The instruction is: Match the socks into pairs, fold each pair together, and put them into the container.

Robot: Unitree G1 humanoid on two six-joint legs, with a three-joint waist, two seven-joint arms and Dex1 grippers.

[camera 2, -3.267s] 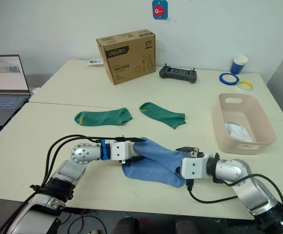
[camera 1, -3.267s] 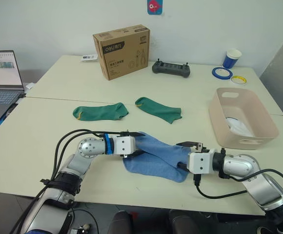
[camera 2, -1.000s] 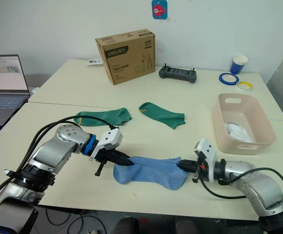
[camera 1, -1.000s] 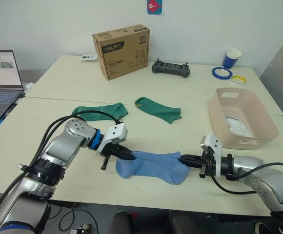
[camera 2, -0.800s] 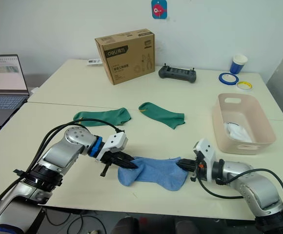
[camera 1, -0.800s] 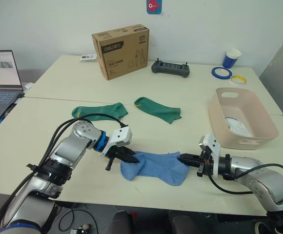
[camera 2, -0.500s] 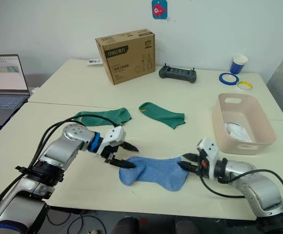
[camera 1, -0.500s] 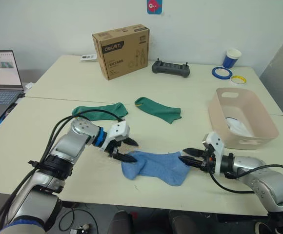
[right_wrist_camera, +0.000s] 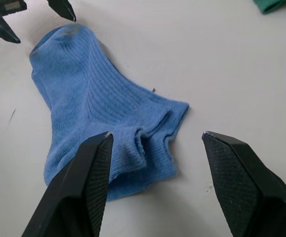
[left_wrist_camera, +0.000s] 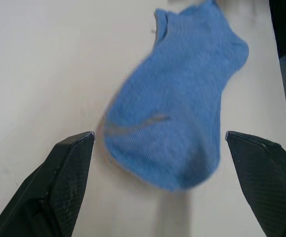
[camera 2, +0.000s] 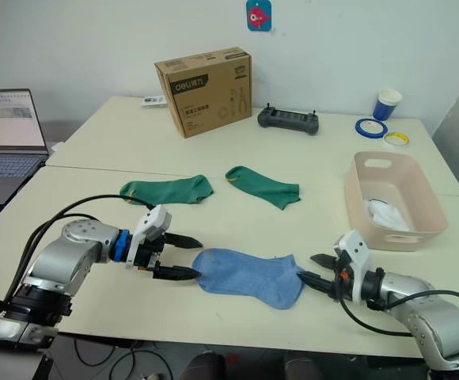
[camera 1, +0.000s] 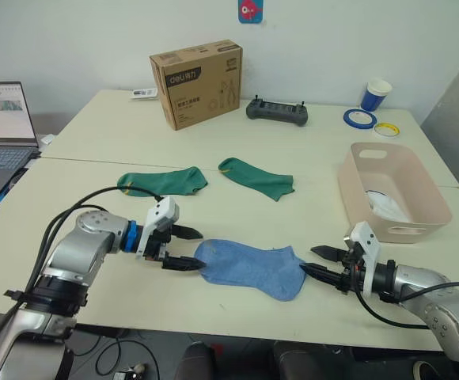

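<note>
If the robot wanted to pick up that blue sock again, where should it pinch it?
Probably at the ends. The blue sock lies flat along the table, toe toward the open left tool, cuff toward the open right tool. The cuff's raised, rumpled edge gives fingers something to pinch, so coming in low from the right looks easiest.

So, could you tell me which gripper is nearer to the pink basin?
The right gripper: it sits at the blue sock's end nearest the basin. The left gripper is at the sock's far end.
</note>
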